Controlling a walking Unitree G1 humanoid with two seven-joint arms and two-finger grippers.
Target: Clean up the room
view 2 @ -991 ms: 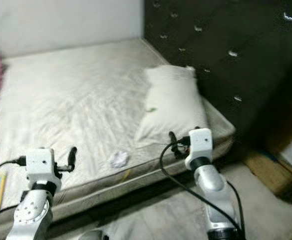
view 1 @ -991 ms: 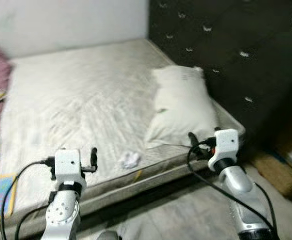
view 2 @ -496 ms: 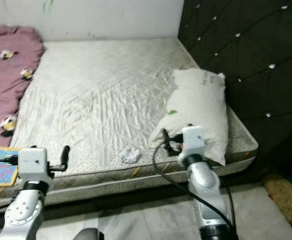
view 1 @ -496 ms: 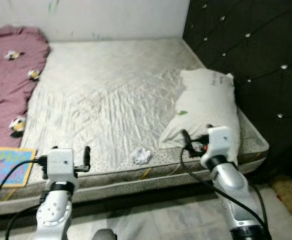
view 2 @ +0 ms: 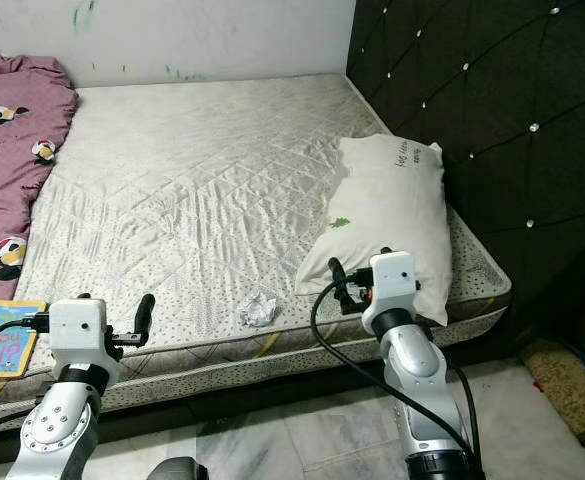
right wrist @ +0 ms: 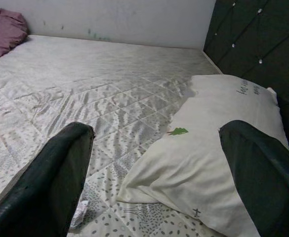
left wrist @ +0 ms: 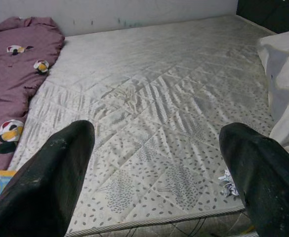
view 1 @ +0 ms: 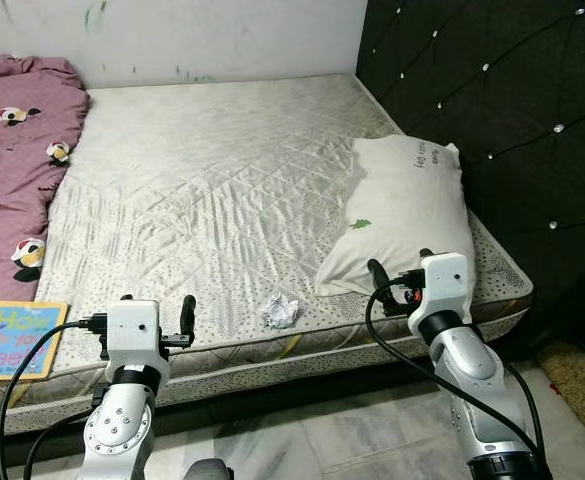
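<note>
A crumpled white paper ball (view 1: 280, 310) lies on the quilted mattress (view 1: 212, 180) near its front edge. My left gripper (view 1: 158, 306) hovers open and empty over that edge, left of the paper. In the left wrist view the paper (left wrist: 228, 182) lies beside one black finger (left wrist: 60, 173). My right gripper (view 1: 400, 265) is open and empty at the lower corner of a white pillow (view 1: 402, 215). The right wrist view looks over the pillow (right wrist: 218, 163) and the paper (right wrist: 80, 213).
A purple blanket (view 1: 12, 160) with small motifs covers the bed's left side. A colourful book (view 1: 17, 340) lies at the front left corner. A dark tufted headboard (view 1: 502, 110) rises on the right. Marble floor (view 1: 322, 440) runs below, with a brown mat (view 1: 577, 385) at far right.
The camera has swung left and steadied, bringing the blanket and book into view. Both arms stay raised in front of the bed, grippers open as before.
</note>
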